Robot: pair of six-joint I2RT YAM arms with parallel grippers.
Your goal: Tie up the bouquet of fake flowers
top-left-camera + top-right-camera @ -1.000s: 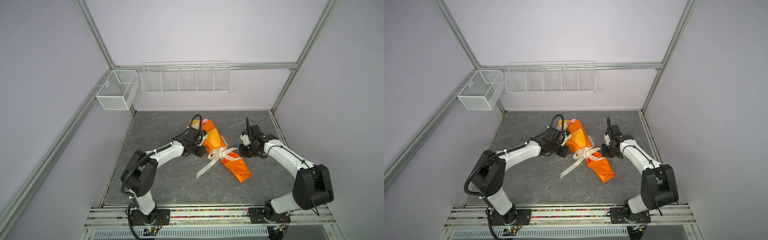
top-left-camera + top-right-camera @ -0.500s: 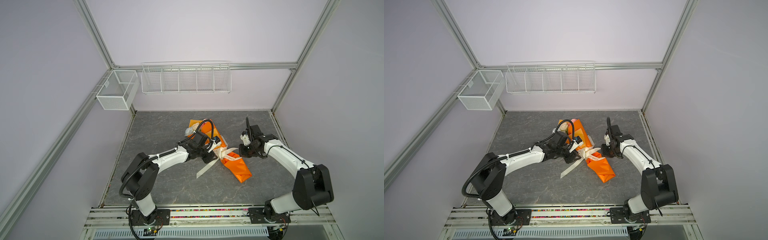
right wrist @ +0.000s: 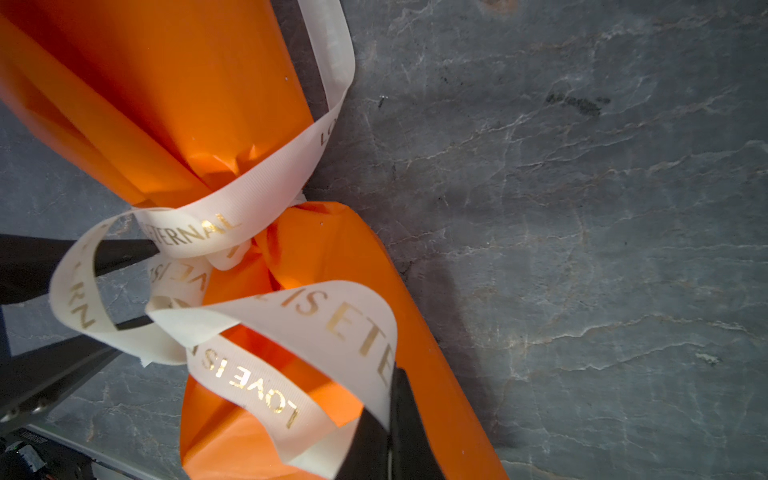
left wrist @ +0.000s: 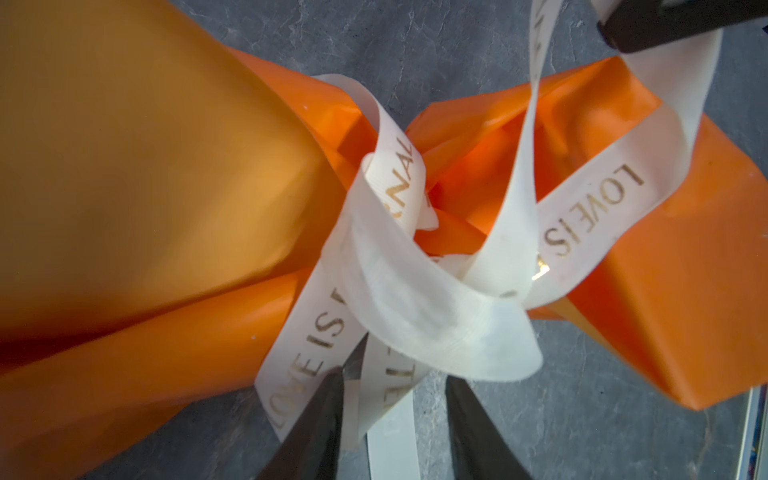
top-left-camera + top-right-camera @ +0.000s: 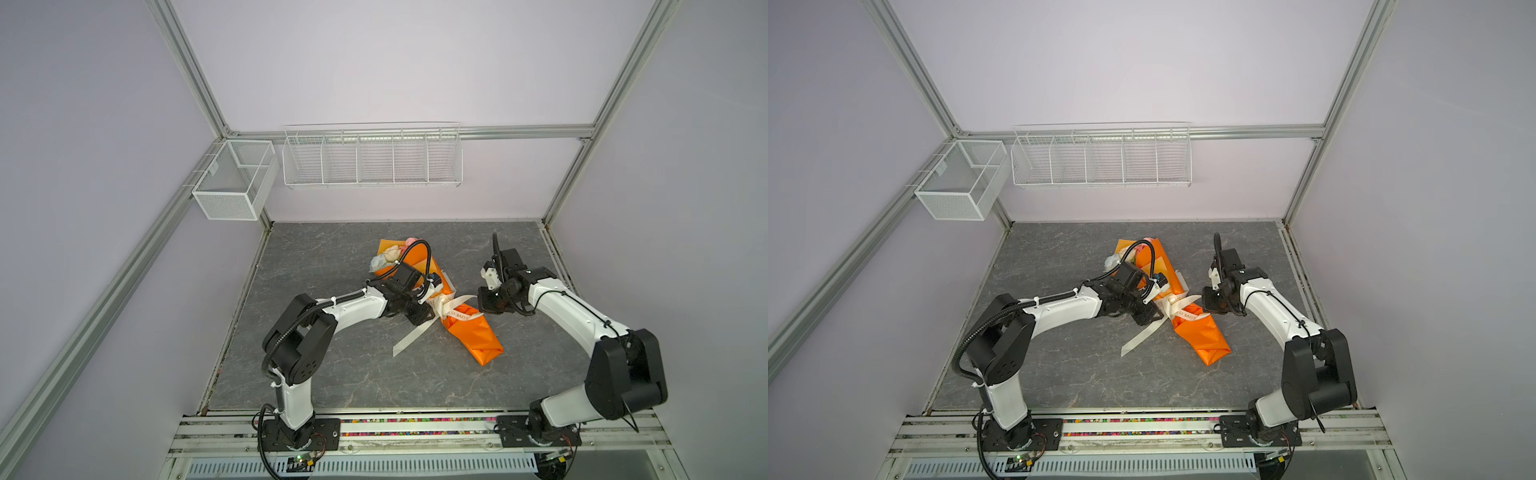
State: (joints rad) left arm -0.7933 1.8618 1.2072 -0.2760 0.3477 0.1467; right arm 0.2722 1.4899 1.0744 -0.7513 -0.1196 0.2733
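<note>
A dark grey, stone-patterned bench (image 5: pixel 332 365) forms the floor of a booth with plain pale lilac walls (image 5: pixel 374 62) and an aluminium frame (image 5: pixel 198 83) at the corners. On the back wall hangs a long white wire rack (image 5: pixel 372 160), split by dividers into a row of compartments. At the left corner a white mesh basket (image 5: pixel 232 183) is fixed to the frame rail.

The bouquet of fake flowers (image 5: pixel 473 338) lies slantwise near the middle of the bench, between the two arms. Its orange paper (image 5: pixel 1200 336) wraps it like a cone. Pale rose heads (image 5: pixel 388 255) show at the open end toward the back wall, and the folded tail points toward the front right. A cream ribbon (image 4: pixel 415 299) with gold lettering is looped loosely around the pinched waist of the paper, and one loose end trails over the bench toward the front.

The left gripper (image 5: pixel 423 316) sits low at that waist with its fingers (image 4: pixel 320 415) partly apart, and ribbon strands run between them. The right gripper (image 5: pixel 485 305), on the bouquet's right side, is closed. The right wrist view shows it pinching a length of the ribbon.
</note>
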